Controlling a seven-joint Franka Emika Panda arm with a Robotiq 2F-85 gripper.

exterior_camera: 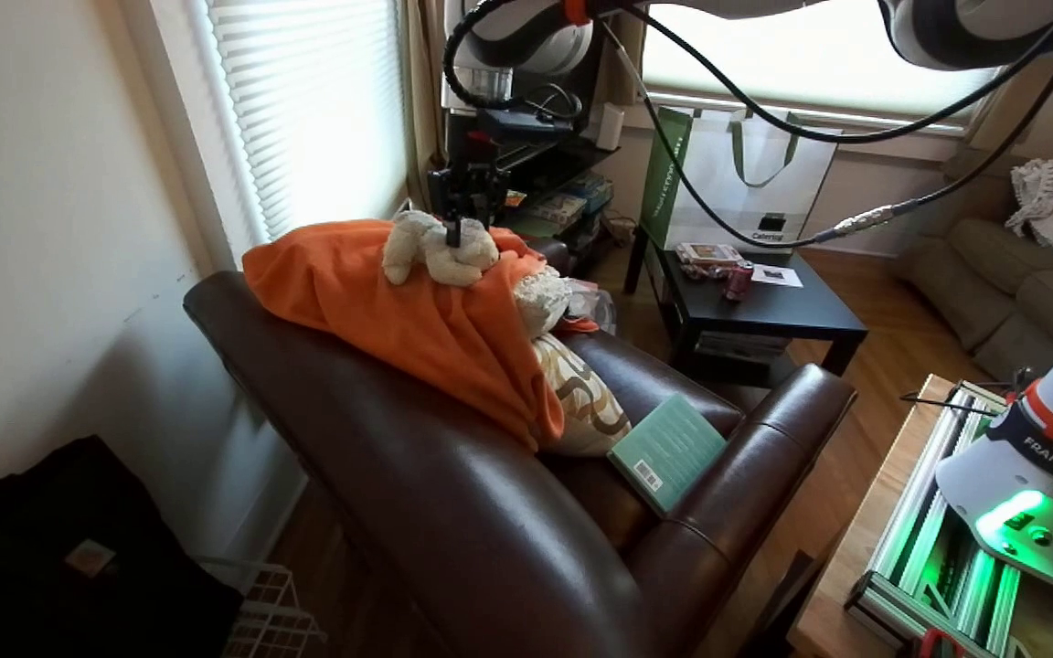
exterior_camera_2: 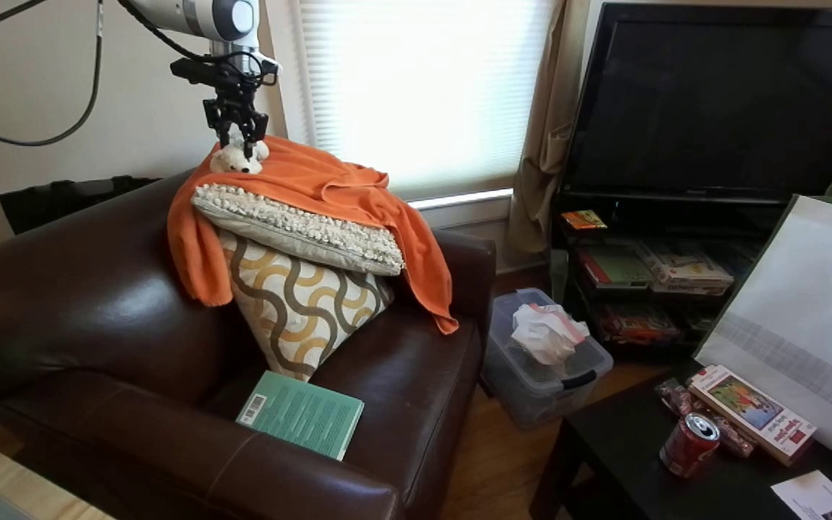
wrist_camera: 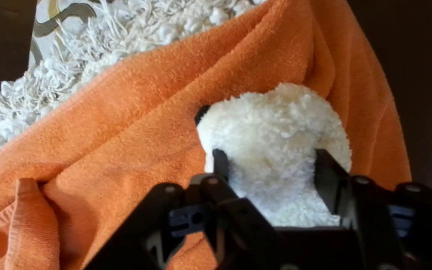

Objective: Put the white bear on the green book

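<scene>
Have the end effector (wrist_camera: 270,153) astride the bear (wrist_camera: 276,125), a jaw to either side, presumably to pinch soft plush; can't tell if gripping. See bear lying on the draped blanket (exterior_camera: 417,338), above the seat (exterior_camera_2: 409,390). See book (exterior_camera: 668,454) between pillow (exterior_camera_2: 300,300) and armrest (exterior_camera: 755,457), probably kept from sliding, apparently with room overhead. Would lift past blanket folds, then avoid armrest's edge.

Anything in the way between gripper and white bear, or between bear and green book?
The gripper straddles the white bear, nothing visible between. Toward the green book, though, the shaggy cushion and the patterned cushion lie along the direct line down.
</scene>
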